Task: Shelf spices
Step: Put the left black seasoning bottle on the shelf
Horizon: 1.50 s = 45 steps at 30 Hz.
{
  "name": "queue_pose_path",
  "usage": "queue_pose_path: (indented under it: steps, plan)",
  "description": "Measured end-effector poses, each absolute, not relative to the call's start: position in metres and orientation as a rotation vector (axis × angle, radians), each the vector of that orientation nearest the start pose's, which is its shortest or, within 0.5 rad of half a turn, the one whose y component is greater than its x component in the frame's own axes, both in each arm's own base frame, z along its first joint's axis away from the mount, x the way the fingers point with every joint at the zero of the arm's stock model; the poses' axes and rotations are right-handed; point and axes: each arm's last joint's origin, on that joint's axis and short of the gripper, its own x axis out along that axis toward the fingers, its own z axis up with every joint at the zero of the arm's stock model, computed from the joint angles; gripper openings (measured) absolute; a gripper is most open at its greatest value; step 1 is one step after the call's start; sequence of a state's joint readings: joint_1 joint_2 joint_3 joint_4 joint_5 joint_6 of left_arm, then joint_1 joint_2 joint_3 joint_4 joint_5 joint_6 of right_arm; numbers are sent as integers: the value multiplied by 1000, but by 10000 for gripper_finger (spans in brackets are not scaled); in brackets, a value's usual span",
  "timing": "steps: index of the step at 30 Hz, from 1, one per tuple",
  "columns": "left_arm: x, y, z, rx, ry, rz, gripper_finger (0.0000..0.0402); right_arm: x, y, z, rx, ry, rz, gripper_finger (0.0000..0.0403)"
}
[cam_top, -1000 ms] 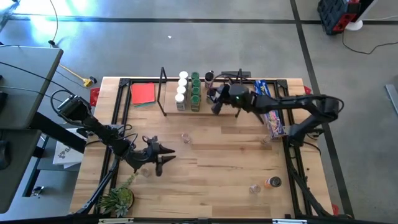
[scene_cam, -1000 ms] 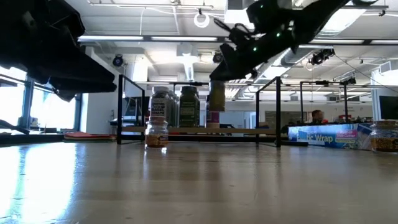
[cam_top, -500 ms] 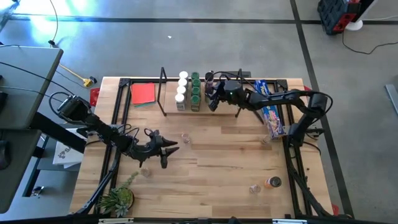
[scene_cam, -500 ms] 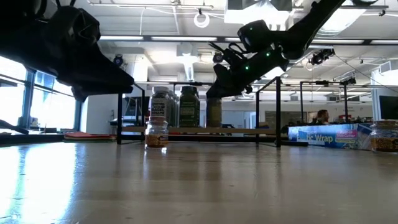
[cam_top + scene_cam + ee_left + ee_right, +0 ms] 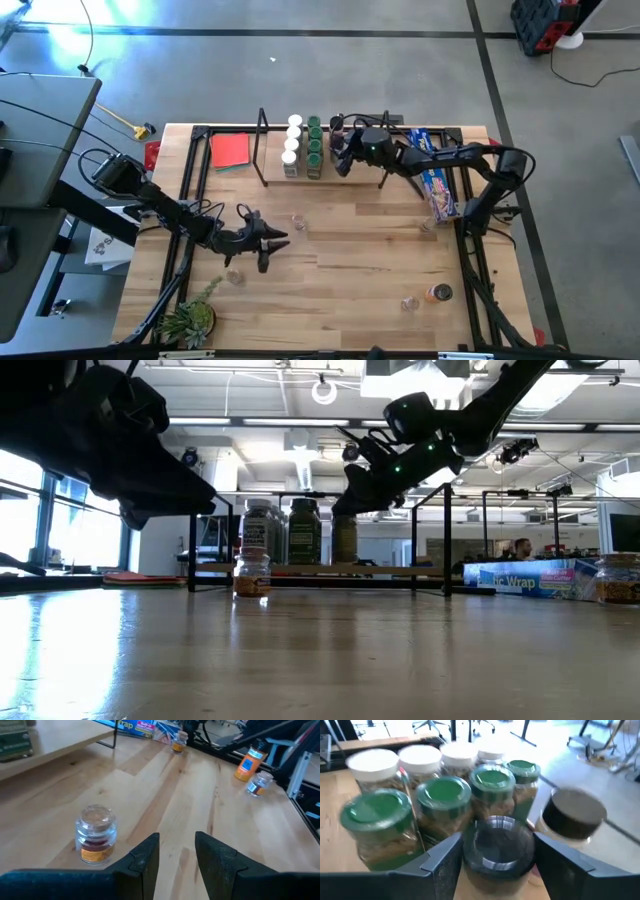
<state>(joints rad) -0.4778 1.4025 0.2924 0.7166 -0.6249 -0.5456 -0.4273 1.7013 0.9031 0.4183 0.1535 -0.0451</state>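
Note:
The shelf [image 5: 272, 170] stands at the table's far edge, with rows of white-topped jars [image 5: 292, 145] and green-topped jars [image 5: 314, 147] standing on its board. My right gripper [image 5: 345, 156] hangs over the shelf, opening around a black-topped jar [image 5: 498, 845] right beside the green-topped ones [image 5: 443, 795]. Another dark-topped jar [image 5: 572, 815] stands just beyond. My left gripper [image 5: 268, 243] is open and low over the table's middle left. A clear-topped jar [image 5: 96, 832] stands on the table a little ahead of its fingers and off to one side. My right gripper is letting go of the black-topped jar at its upper body just below the lid [image 5: 470, 851], the two fingers [image 5: 442, 862] opening on either side of it. The fingers slant down from the table's right. The jar stands upright with its base on the shelf board [image 5: 345, 565].
A long blue box [image 5: 432, 172] lies right of the shelf, and a red square [image 5: 230, 150] lies left of it. More jars stand on the table's right [image 5: 430, 225] and near right [image 5: 408, 302], one of them orange [image 5: 440, 293]. A green plant [image 5: 190, 320] sits at the near left corner.
My right gripper moved down and toward the shelf. The black-topped jar went from hanging above the board to standing on it beside the green-topped jars. My left gripper moved a little toward the right and far side, closer to the clear-topped jar.

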Motion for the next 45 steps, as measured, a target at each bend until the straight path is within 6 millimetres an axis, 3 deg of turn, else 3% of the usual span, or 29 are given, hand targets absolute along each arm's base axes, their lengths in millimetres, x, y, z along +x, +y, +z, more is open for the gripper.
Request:
queue_pose_path:
  steps: [6, 13, 18, 22, 29, 35, 40, 45]
  plan:
    - [206, -88, 136, -358, 287, 211, 121, 323, -149, 207, -23, 365, -568, 254]
    - [206, -90, 136, -377, 299, 174, 121, 311, -141, 232, -32, 341, -611, 259]
    - [206, -90, 136, -386, 302, 167, 121, 302, -115, 254, -92, 361, -640, 259]
    - [206, -90, 136, -377, 298, 175, 121, 302, -87, 256, -91, 415, -567, 259]
    - [206, -89, 138, -353, 281, 188, 121, 319, -47, 221, -74, 580, -394, 259]
    - [206, -89, 138, -353, 281, 188, 121, 335, -49, 175, -6, 701, -338, 240]
    - [206, -89, 138, -354, 280, 190, 121, 345, -62, 152, -6, 692, -384, 156]
    - [206, -89, 138, -354, 279, 189, 121, 344, -82, 150, 15, 662, -442, 55]
